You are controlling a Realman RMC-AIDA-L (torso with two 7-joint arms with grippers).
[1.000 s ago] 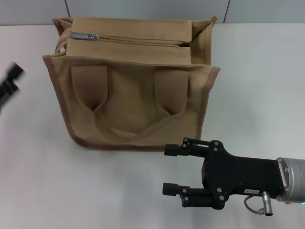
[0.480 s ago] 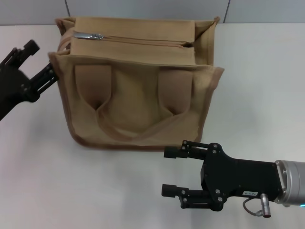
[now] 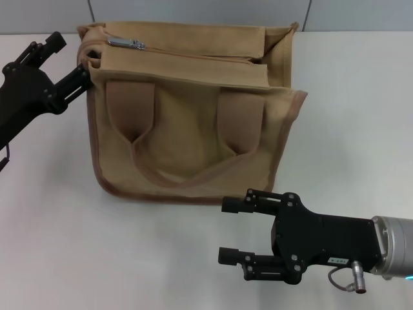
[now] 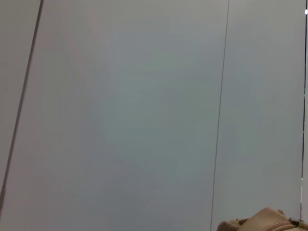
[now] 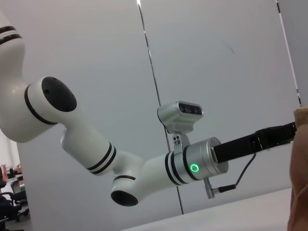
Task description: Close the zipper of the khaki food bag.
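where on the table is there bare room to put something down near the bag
Bare table lies open in front of the khaki food bag on the robot's left, and to the bag's right toward the far edge. It is crowded at the bag's left end, where the left gripper sits, and in front right, where the open right gripper hovers.

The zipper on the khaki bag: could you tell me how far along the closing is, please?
Nothing looks done yet: the zipper lies open, its pull tab at the left end of the khaki food bag. In hand: the left gripper, open, is at the bag's left upper corner. Left: grasping the tab and drawing it across. The right gripper waits open in front.
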